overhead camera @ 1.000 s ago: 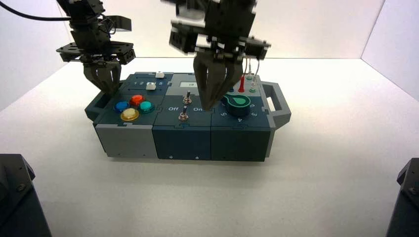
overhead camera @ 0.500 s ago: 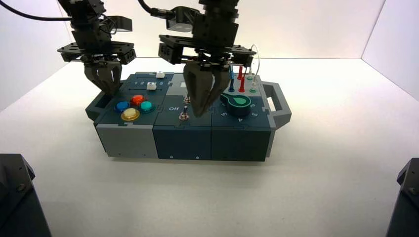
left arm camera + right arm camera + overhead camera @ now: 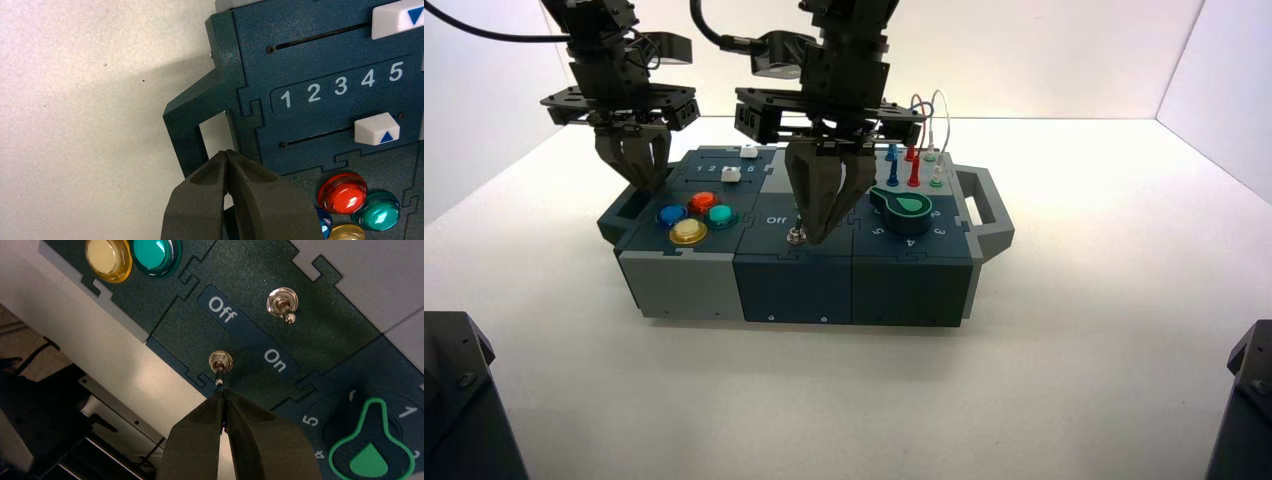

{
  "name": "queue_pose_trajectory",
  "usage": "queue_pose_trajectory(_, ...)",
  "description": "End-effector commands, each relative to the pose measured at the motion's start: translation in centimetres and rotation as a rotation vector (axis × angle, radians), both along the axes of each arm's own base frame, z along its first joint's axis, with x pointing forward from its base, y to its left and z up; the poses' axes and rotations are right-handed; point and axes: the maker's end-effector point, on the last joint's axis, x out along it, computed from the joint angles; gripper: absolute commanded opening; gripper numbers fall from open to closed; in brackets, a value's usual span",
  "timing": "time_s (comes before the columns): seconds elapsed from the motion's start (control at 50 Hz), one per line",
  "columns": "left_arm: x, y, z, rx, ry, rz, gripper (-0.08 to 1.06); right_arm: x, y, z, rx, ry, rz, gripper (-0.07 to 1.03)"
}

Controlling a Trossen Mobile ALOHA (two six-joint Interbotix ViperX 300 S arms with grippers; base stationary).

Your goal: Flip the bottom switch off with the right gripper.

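The bottom switch is a small silver toggle in a chrome collar, near the front edge of the box's dark middle panel, between the "Off" and "On" lettering. Its lever points toward my right gripper, which is shut and empty, its tips just short of the lever's end on the On side. In the high view the right gripper hangs tips-down right beside the switch. The twin toggle stands farther back. My left gripper is shut and empty over the box's left handle.
The box stands mid-table with a dark teal handle at the left end and a grey one at the right. Coloured push buttons sit left of the switches, and a green knob sits right of them. Two white sliders and plugged wires are at the back.
My right gripper has moved left across the box, from over the "On" lettering to right beside the bottom switch. The left arm has not moved.
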Motion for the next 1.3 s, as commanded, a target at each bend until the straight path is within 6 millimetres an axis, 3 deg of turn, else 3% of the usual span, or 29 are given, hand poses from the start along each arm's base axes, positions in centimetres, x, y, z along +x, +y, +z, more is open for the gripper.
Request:
queue_pose_trajectory(0.02,-0.4,0.2,-0.9,0.007,0.023,-0.035,-0.03,0.5,1.1,1.2,0.035,-0.029,0.010,-0.02)
queue_pose_trajectory(1.1,-0.6,0.2,-1.1,0.009,0.033,-0.038,-0.03,2.0,2.9,1.8,0.054,-0.048,0.031,-0.02)
queue_pose_trajectory(1.3,-0.6,0.2,-1.1,0.010,0.033,-0.043,-0.03,1.6,2.2,1.8,0.034,-0.038,0.042,-0.02)
